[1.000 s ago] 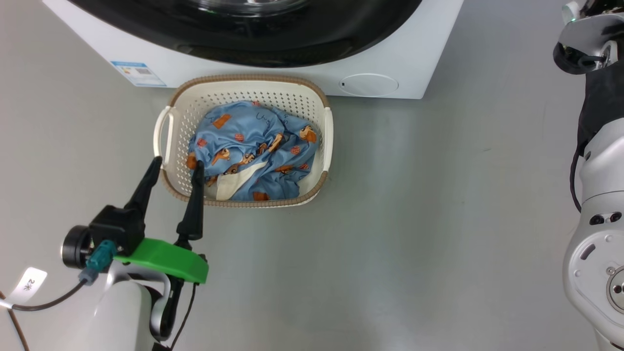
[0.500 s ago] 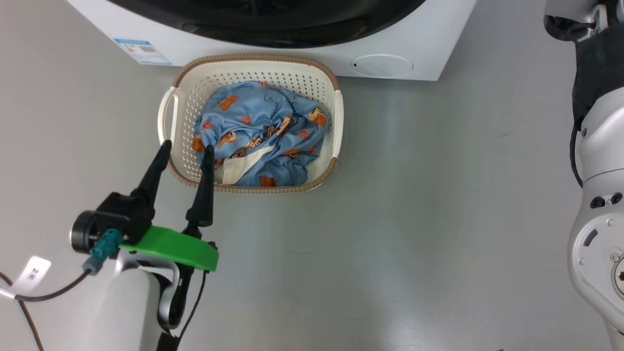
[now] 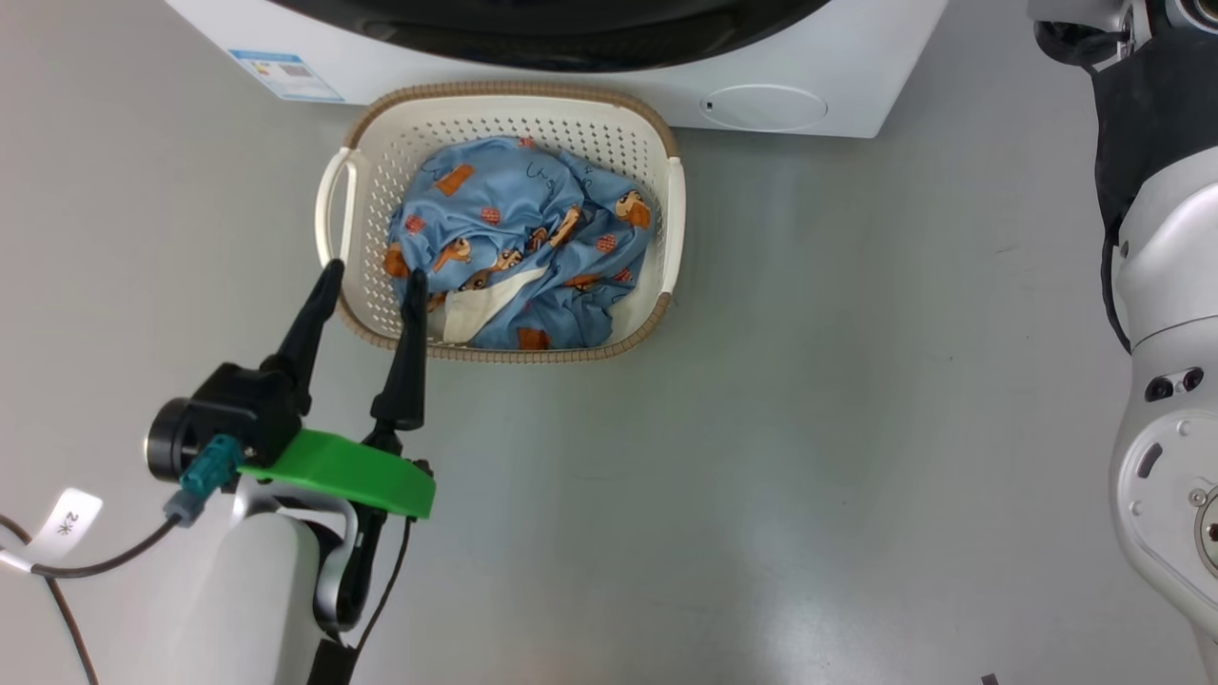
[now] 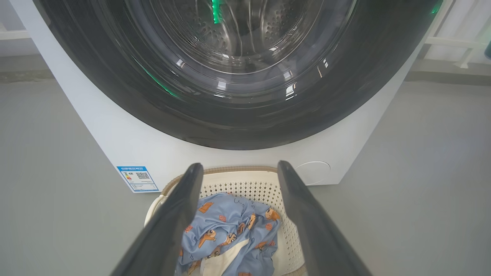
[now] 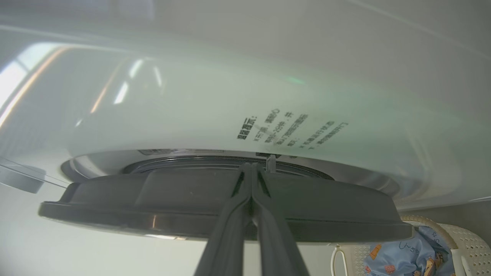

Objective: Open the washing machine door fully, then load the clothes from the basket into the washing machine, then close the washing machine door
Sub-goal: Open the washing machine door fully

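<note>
- Washing machine (image 3: 856, 57): big white boxy front-loader standing on the smooth grey floor (image 3: 809, 381). A small blue label sticker (image 3: 287, 74) sits at the lower left corner of its front, and a round white cover (image 3: 763, 107) at the lower right corner.
- Washing machine door (image 4: 238, 130): large, round and black-rimmed, with a bulging clear glass window showing the perforated steel drum behind it. In the right wrist view it stands slightly ajar.
- Basket (image 3: 514, 91): small cream-white perforated plastic, a rounded rectangle with a brown woven-look rim and two side handles. It stands on the floor just before the machine's front, below the door.
- Clothes (image 3: 519, 238): light blue fabric printed with orange-brown cartoon figures, bunched inside the basket. A strip of cream-white lining shows toward the near rim.
- Left gripper (image 3: 373, 273): two long dark fingers on a green bracket (image 3: 343, 471), spread wide and holding nothing. It is at the basket's near left corner, with one finger outside the rim and the other over the inside, beside the clothes.
- Right gripper (image 5: 251, 168): fingers pressed together with nothing between them, tips at the edge of the door's dark rim. Whether they touch it cannot be told.
</note>
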